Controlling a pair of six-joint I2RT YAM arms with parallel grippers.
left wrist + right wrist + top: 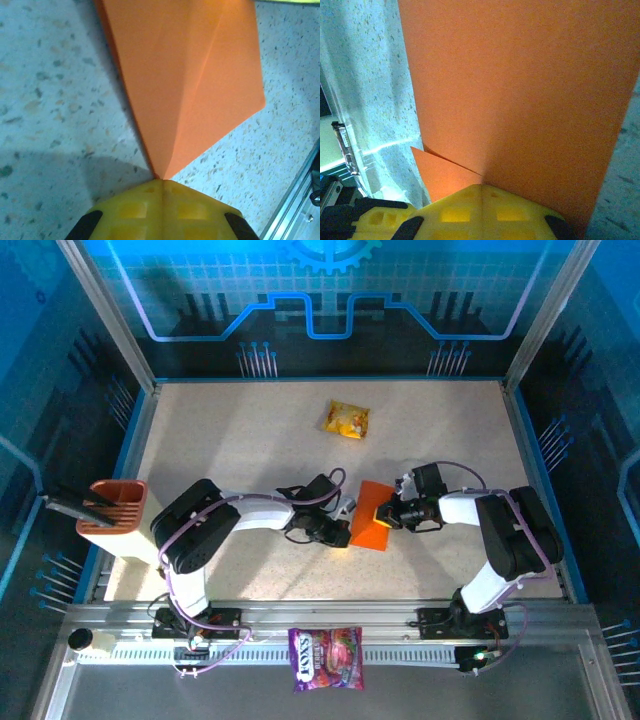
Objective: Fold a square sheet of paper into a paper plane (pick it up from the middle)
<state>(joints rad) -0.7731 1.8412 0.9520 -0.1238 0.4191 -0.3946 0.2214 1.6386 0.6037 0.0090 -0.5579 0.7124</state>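
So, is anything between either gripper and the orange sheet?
Nothing visible. The left gripper and right gripper are each shut on the orange sheet from opposite sides; the snack packet lies well clear, farther back.

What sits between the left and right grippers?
The square sheet of paper spans the gap. The left gripper is shut on one side of it and the right gripper on the opposite side, with nothing else between. The top external view shows this.
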